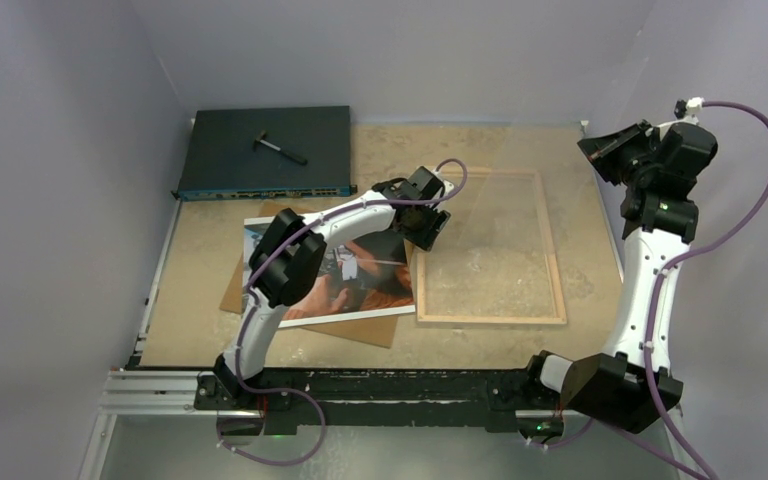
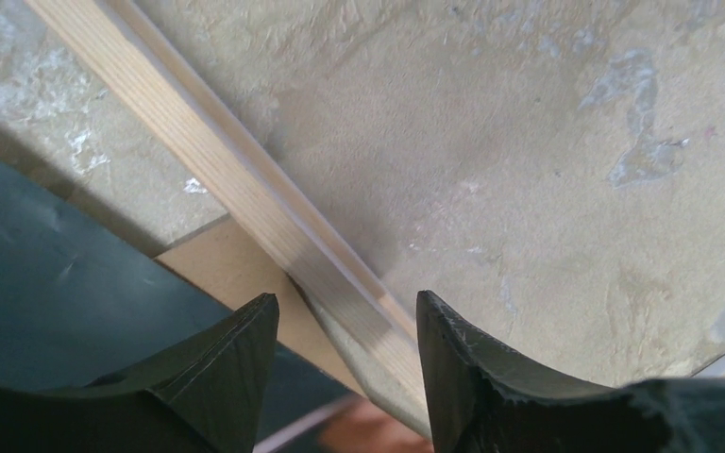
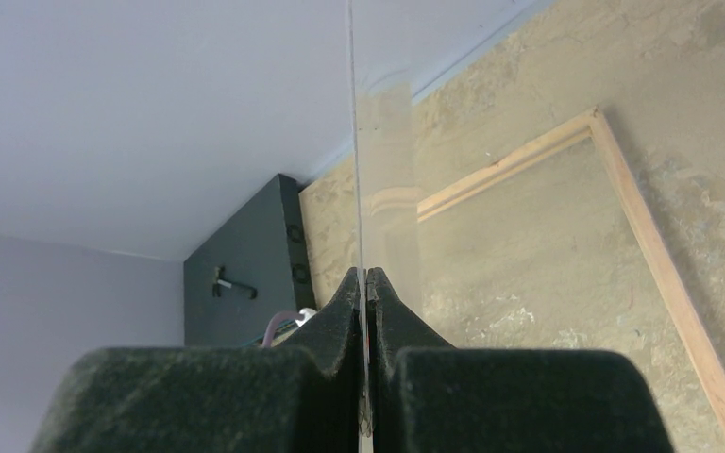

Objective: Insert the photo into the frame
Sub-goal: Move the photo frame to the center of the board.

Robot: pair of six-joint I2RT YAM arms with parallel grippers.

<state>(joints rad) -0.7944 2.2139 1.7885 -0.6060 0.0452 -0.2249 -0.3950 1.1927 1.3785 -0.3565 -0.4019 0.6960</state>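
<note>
Mottled tan tabletop (image 1: 192, 300), plain grey walls (image 1: 410, 50).
Left gripper (image 2: 346, 300) half-open astride light-wood frame (image 2: 217, 170); right gripper (image 3: 366, 276) pinching clear pane (image 3: 385, 170).

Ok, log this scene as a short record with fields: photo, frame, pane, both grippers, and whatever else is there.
photo: face up on the board, left of the frame
frame: lying flat, wood side up
left gripper: open, fingers either side of the frame's left rail
right gripper: shut on the pane, held up at the right
box: black, far left corner, small tool on top
status: photo not yet in the frame
</note>
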